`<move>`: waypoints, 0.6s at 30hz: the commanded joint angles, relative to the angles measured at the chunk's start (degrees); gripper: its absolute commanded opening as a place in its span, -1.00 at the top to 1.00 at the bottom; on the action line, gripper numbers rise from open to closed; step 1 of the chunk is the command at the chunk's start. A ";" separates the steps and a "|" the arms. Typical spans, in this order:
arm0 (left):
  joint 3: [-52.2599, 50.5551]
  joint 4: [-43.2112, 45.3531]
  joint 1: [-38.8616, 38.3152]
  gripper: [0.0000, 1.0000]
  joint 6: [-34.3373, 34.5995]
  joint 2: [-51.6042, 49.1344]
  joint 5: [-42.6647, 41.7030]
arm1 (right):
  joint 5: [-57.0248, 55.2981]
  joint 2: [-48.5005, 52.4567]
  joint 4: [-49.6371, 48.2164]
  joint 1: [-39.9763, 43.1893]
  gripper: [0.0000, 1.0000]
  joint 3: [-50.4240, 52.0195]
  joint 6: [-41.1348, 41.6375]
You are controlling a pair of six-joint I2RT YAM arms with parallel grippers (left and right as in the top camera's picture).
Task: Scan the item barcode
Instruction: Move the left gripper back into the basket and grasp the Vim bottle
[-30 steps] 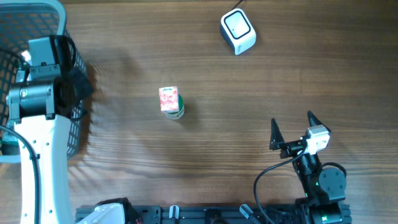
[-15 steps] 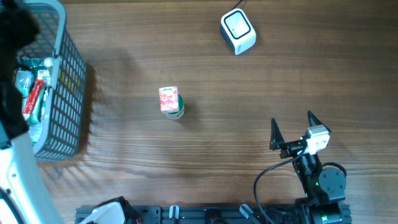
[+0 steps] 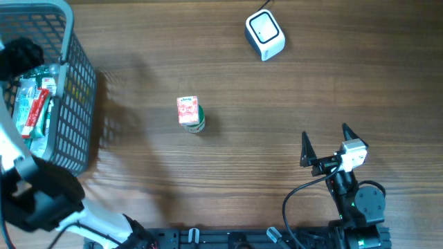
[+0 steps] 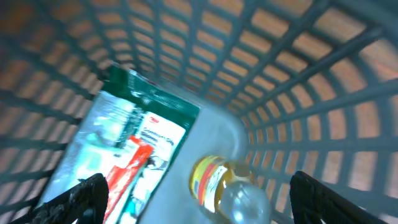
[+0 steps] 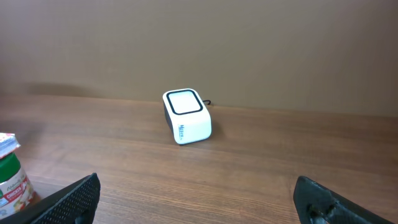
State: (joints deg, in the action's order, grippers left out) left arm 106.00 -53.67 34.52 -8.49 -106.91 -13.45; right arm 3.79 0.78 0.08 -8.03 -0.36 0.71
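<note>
The left claw [image 4: 202, 200] hangs inside the grey plastic mesh basket [image 3: 82, 90]. Its two fingers stand wide apart at the bottom corners of the left wrist view, with nothing between them. Below it lie a green-and-white flat packet [image 4: 130, 143] and a clear bottle with a yellow label [image 4: 224, 186]. The right claw [image 3: 324, 131] is also spread wide and empty. It is held up at the near edge of the wooden table [image 3: 291, 97] and faces the white box-shaped scanner with a dark-framed window [image 3: 265, 34].

The item to be scanned is taken to be the small green-lidded round container with a red-and-white box on top [image 3: 190, 113]. It stands near the middle of the table, well apart from the basket, the scanner and both claws.

Handling assessment:
- The container looks small and light; lifting it should call for little grip force.
- The body appears rigid, so it should tolerate a firm pinch.
- The round wall may be smooth and could slip or roll between the fingers.
- The upright stance on a narrow base suggests that a sideways nudge could topple it.

Recommended hold: across the labelled body, fingers on opposite sides, below the top. The barcode position cannot be determined from these views, so the hold should leave as much of the wall uncovered as possible.
</note>
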 commanded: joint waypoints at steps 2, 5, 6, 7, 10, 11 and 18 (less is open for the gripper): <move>0.02 -0.13 -0.22 -0.66 -5.81 -3.06 -6.25 | -0.55 -0.35 -0.11 0.28 -1.00 0.07 -0.66; 0.02 0.00 -0.39 -0.64 -6.19 -3.87 -6.64 | -0.55 -0.35 -0.11 0.28 -0.99 0.07 -0.66; -0.02 -0.02 -0.57 -0.63 -6.62 -4.02 -6.91 | -0.55 -0.35 -0.11 0.28 -0.99 0.07 -0.66; -0.02 -0.20 -0.90 -0.62 -7.34 -4.20 -6.93 | -0.55 -0.35 -0.11 0.28 -0.99 0.07 -0.66; -0.02 -0.98 -2.71 -0.61 -9.35 -5.25 -6.75 | -0.55 -0.35 -0.11 0.28 -0.99 0.07 -0.66; -0.02 -1.16 -3.26 -0.61 -9.35 -5.66 -5.95 | -0.55 -0.35 -0.11 0.28 -1.00 0.07 -0.66; -0.04 -3.28 -5.11 -0.41 -9.20 -9.88 0.07 | -0.55 -0.35 -0.11 0.28 -1.00 0.07 -0.68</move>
State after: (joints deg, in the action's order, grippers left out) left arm 105.97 -56.29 29.74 -16.86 -114.54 -15.97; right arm 3.79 0.78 0.08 -8.03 -0.34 0.71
